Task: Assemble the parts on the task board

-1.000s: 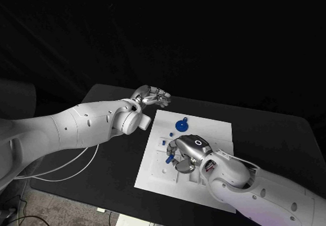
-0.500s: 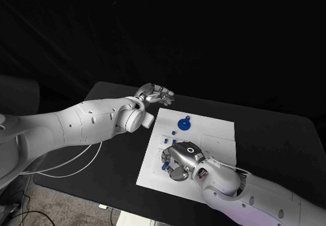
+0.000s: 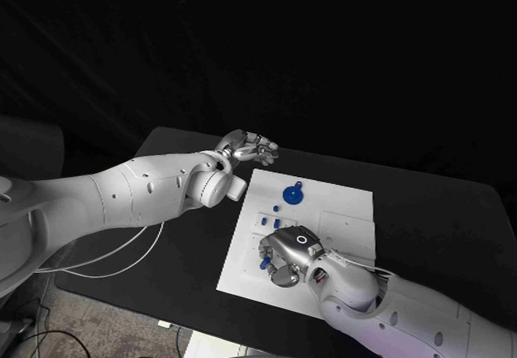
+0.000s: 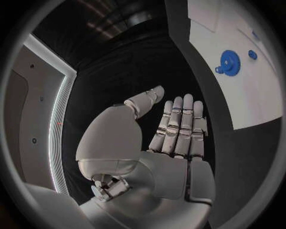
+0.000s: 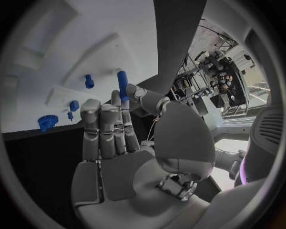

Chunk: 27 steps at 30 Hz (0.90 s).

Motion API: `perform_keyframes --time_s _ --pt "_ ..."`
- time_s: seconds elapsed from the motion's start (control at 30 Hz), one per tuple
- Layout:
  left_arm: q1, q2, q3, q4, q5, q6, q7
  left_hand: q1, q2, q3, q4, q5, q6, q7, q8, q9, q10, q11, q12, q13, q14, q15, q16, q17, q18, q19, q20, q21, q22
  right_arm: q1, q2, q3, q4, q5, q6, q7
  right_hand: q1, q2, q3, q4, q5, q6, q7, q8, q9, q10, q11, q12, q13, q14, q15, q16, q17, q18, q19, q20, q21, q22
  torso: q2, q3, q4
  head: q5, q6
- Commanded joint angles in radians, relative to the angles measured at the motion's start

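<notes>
White and flat, the task board (image 3: pixel 349 202) lay in the middle of the black bench (image 3: pixel 439 209), a little below the centre of the head picture. On its upper part sat a round blue gear (image 3: pixel 292 195) with a small blue knob just above it, and a few small blue pegs (image 3: pixel 269 222) stood lower down, left of the board's middle.

The right robot hand (image 3: pixel 286 255) was over the lower left part of the board, fingers pointing down at it. In its wrist picture a blue peg (image 5: pixel 123 85) stood upright, pinched between the thumb and a fingertip, while the other fingers were bent, side by side. Another blue peg (image 5: pixel 89 81) stood in the board just beside it.

The left robot hand (image 3: pixel 247 146) hung off the board's upper left corner, over bare bench. Its wrist picture showed the fingers (image 4: pixel 178 126) straight and flat with nothing in them, the gear well apart from it
</notes>
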Motion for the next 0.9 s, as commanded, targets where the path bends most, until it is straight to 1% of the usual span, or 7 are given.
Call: perform_keyframes --time_s 0.03,0.2,0.57,0.8,0.9 --pt "0.001 0.004 0.001 0.000 0.004 0.014 0.006 -0.006 0.007 -0.004 -0.002 -0.006 -0.008 0.002 0.007 -0.001 -0.007 0.001 0.004 -0.001 -0.004 0.002 -0.004 0.002 0.018 0.005 0.002 -0.005 0.001 -0.001 0.006 -0.001 -0.002 -0.038 0.007 -0.015 0.007 0.006 0.007 -0.001 0.003 0.006 -0.003 0.003 0.000 0.025 -0.008 0.003 0.002 -0.001 -0.009 0.001 -0.001 0.100 0.000 -0.005 0.004 0.015 0.000 -0.0001 -0.0011 0.001 -0.001" --pt "0.001 0.005 0.001 0.001 0.004 0.015 0.005 -0.006 0.007 -0.004 -0.002 -0.006 -0.009 0.002 0.007 -0.002 -0.007 0.001 0.004 -0.002 -0.005 0.002 -0.005 0.003 0.018 0.005 0.002 -0.005 0.001 -0.002 0.008 -0.003 -0.006 -0.046 0.003 -0.026 0.007 0.006 0.008 -0.002 0.003 0.006 -0.003 0.003 0.000 0.024 -0.008 0.003 0.003 0.000 -0.009 0.001 -0.002 0.100 0.000 -0.005 0.004 0.015 0.000 -0.0002 0.0005 -0.004 -0.001" --pt "0.000 0.009 0.001 -0.005 0.004 0.017 0.004 -0.007 0.008 -0.005 -0.001 -0.006 -0.009 0.003 0.007 -0.002 -0.008 0.001 0.004 -0.002 -0.005 0.002 -0.006 0.004 0.019 0.005 0.003 -0.006 0.002 -0.003 0.004 -0.003 -0.004 -0.066 0.012 -0.041 0.009 0.005 0.010 -0.004 0.003 0.006 -0.004 0.003 0.002 0.024 -0.008 0.003 0.006 0.001 -0.009 0.001 -0.002 0.100 0.002 -0.006 0.004 0.015 0.000 -0.0003 -0.0009 -0.006 -0.004" --pt "0.000 0.008 0.001 -0.005 0.004 0.016 0.005 -0.007 0.008 -0.005 -0.001 -0.006 -0.010 0.003 0.007 -0.002 -0.008 0.001 0.004 -0.003 -0.005 0.002 -0.006 0.004 0.019 0.005 0.003 -0.006 0.002 -0.003 0.005 -0.003 -0.006 -0.069 0.016 -0.042 0.009 0.005 0.010 -0.004 0.003 0.006 -0.004 0.003 0.002 0.024 -0.008 0.003 0.007 0.001 -0.009 0.001 -0.002 0.100 0.002 -0.006 0.004 0.015 0.000 0.0002 0.0004 -0.006 -0.006" --pt "0.000 0.009 0.001 -0.004 0.004 0.017 0.004 -0.007 0.008 -0.005 -0.001 -0.006 -0.010 0.003 0.007 -0.002 -0.008 0.001 0.004 -0.003 -0.005 0.002 -0.006 0.005 0.019 0.005 0.003 -0.006 0.002 -0.003 0.011 -0.003 -0.011 -0.069 0.032 -0.040 0.009 0.004 0.010 -0.004 0.003 0.006 -0.004 0.003 0.003 0.023 -0.008 0.003 0.007 0.001 -0.009 0.000 -0.001 0.100 0.002 -0.006 0.004 0.015 0.000 0.0000 -0.0003 -0.006 -0.006"
